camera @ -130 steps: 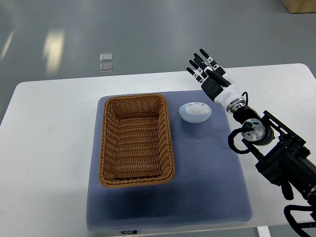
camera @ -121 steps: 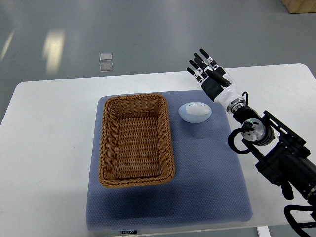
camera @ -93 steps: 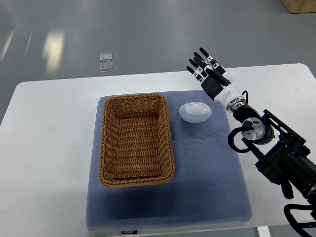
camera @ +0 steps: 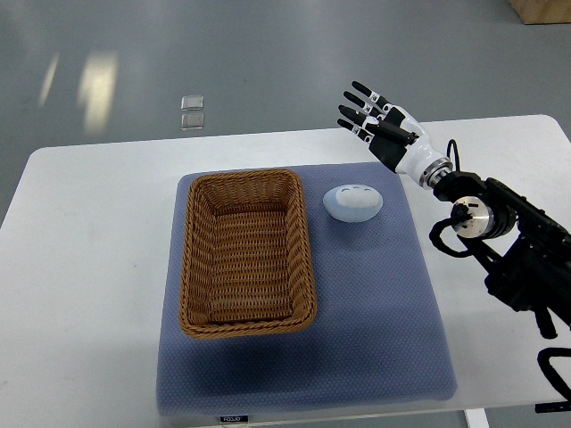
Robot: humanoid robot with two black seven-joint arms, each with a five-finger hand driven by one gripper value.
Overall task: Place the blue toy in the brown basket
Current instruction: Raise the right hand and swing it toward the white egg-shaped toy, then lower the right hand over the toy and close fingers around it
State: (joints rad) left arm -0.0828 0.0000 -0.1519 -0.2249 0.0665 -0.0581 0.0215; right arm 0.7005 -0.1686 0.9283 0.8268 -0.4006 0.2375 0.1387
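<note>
The pale blue egg-shaped toy (camera: 352, 202) lies on the blue-grey mat (camera: 375, 303), just right of the brown wicker basket (camera: 246, 251). The basket holds nothing. My right hand (camera: 379, 127) is open with its fingers spread. It hangs above the table's far edge, beyond and to the right of the toy, apart from it. The right arm comes in from the right edge. The left arm does not show.
The mat lies on a white table (camera: 89, 267). Two small clear squares (camera: 191, 111) lie on the grey floor beyond the table. A brown box corner (camera: 542, 9) shows at the top right.
My right hand has turned slightly, almost in place, and the forearm has swung toward the right edge. The toy and basket have not moved.
</note>
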